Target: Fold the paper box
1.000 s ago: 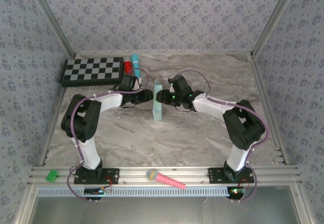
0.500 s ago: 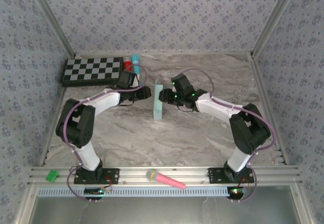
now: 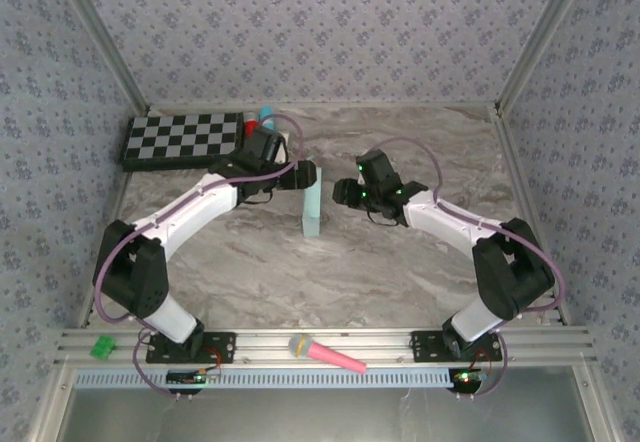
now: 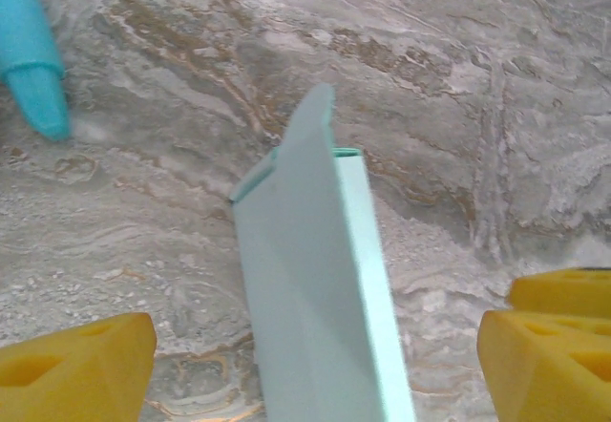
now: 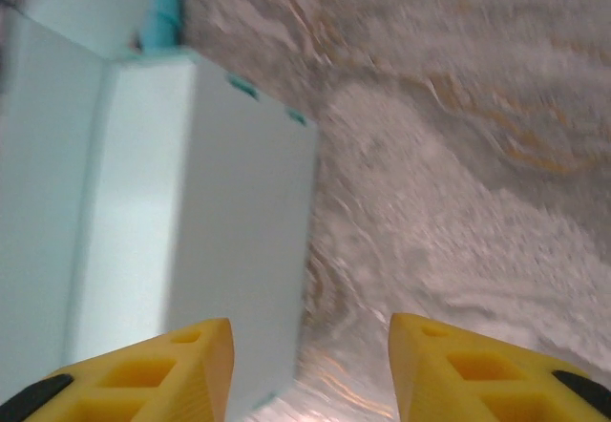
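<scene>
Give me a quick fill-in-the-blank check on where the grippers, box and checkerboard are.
The left gripper is ____, its fingers either side of the box.
The right gripper sits on the box's ____ side.
The checkerboard lies far back, on the ____ side.
Missing words: open; right; left.

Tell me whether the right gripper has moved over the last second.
Yes. The right gripper backed rightward, away from the paper box and checkerboard.

Left jaws wider, now over the paper box [image 3: 311, 218]; right jaws farther right.
</scene>
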Tool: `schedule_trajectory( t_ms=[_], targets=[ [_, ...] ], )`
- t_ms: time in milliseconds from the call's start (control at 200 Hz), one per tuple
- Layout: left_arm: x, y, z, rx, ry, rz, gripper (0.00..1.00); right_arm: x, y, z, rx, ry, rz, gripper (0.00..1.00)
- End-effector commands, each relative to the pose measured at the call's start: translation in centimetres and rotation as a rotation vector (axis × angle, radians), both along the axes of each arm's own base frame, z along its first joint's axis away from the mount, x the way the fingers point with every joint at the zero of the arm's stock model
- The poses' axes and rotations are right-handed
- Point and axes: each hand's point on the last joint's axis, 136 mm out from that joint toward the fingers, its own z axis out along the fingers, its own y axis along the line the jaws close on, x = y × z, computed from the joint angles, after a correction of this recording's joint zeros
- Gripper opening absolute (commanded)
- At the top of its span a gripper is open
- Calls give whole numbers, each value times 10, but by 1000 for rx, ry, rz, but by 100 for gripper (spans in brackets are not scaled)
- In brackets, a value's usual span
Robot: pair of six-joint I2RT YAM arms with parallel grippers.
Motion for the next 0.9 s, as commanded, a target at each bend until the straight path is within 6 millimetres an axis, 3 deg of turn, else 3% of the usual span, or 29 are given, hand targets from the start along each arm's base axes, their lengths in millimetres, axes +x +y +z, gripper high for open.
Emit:
schedule_trajectory(
  t_ms=[0,225,605,745,895],
  targets=[
    [-8,-6,-13,75,67,-19,88,-19,6,-15,50,27,33,44],
    [-11,-24,-26,110,121,-94,87,-35,31,-39,149,48,22,37],
    [-17,-23,-42,237,166,-162,87,-46,75,-57,203,81,70,31],
    [-20,-21,-49,280,187,-188,84,-47,79,-56,215,77,76,30],
    [-22,-25,-54,346,185,-236,83,-48,62,-54,163,48,48,31]
  ],
)
